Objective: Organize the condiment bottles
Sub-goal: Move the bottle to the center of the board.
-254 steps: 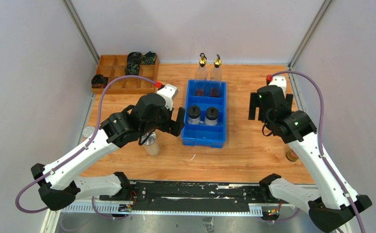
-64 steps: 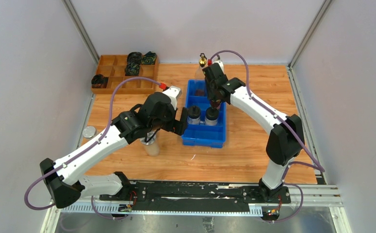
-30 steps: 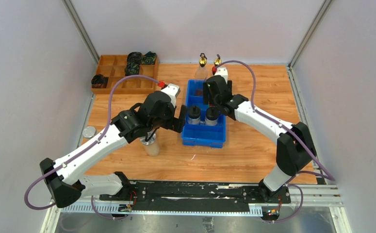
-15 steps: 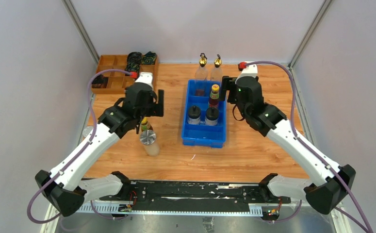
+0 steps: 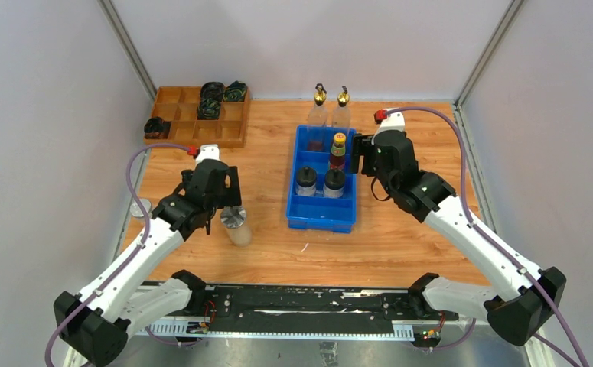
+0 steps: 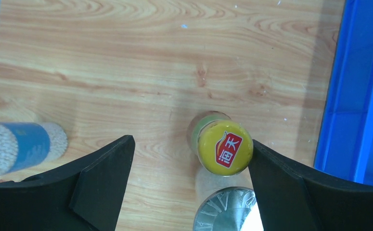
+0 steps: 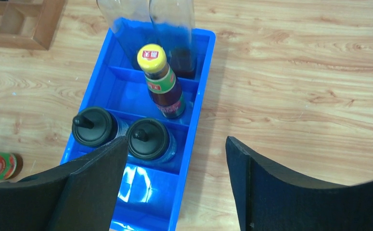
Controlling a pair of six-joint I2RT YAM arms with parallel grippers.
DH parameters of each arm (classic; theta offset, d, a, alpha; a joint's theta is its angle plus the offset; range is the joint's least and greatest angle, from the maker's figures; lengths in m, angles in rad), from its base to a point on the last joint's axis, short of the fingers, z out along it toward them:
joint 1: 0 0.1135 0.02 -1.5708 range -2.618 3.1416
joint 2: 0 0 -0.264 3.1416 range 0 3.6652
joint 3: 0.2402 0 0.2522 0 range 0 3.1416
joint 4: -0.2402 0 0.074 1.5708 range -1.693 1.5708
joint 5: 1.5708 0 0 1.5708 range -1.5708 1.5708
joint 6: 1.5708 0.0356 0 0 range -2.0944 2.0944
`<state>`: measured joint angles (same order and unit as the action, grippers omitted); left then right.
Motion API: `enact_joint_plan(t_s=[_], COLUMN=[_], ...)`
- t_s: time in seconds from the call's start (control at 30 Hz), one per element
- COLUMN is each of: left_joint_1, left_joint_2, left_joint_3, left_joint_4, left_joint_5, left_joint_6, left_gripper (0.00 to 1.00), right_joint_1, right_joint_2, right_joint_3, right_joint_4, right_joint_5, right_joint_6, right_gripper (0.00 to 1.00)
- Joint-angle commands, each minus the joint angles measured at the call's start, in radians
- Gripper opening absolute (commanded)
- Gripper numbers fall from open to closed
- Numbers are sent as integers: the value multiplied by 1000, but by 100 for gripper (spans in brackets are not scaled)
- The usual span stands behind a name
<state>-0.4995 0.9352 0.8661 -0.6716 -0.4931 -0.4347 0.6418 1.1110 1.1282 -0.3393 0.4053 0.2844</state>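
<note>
Bare wooden tabletop (image 5: 408, 222) right of the blue plastic divided bin (image 5: 321, 220) gives wide passage. Inside, the front row and the left half of the second row from the back stand free. A pair of black-capped jars (image 7: 95, 126) fills the third row, a dark yellow-capped bottle (image 7: 162, 86) leans in the second row's right half, and two tall clear gold-spouted bottles (image 5: 320, 107) wall the back. Left of the bin, another yellow-capped bottle (image 6: 224, 149) stands just beside a silver-lidded shaker (image 6: 226, 214), with a strip of wood toward the bin and open wood opposite, up to a shaker standing upright (image 6: 20, 147).
</note>
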Motion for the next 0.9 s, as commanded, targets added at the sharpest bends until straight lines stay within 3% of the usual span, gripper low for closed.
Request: enact_joint_plan(t_s=[0.0,0.17,0.4,0.87], left_joint_1=[3,3,3,3], left_joint_2=[-5,26,68,50], left_joint_3=[-54,-100,-96,-60], left_joint_4=[81,165,208,178], left_joint_5=[27,69,130,158], left_joint_6=[-53,-50,-51,-37], left_gripper=[91,84,63,55], right_joint_1=[15,16,15,17], right_joint_2=[-25,-25,-26,2], right_joint_3=[-38,-56,-75,-85], right_joint_4=[-29,-29,-33,-30], right_joint_5=[-23,-32,-38,-71], right_joint_6=[13,25,31,50], right_gripper=[78,77,74,70])
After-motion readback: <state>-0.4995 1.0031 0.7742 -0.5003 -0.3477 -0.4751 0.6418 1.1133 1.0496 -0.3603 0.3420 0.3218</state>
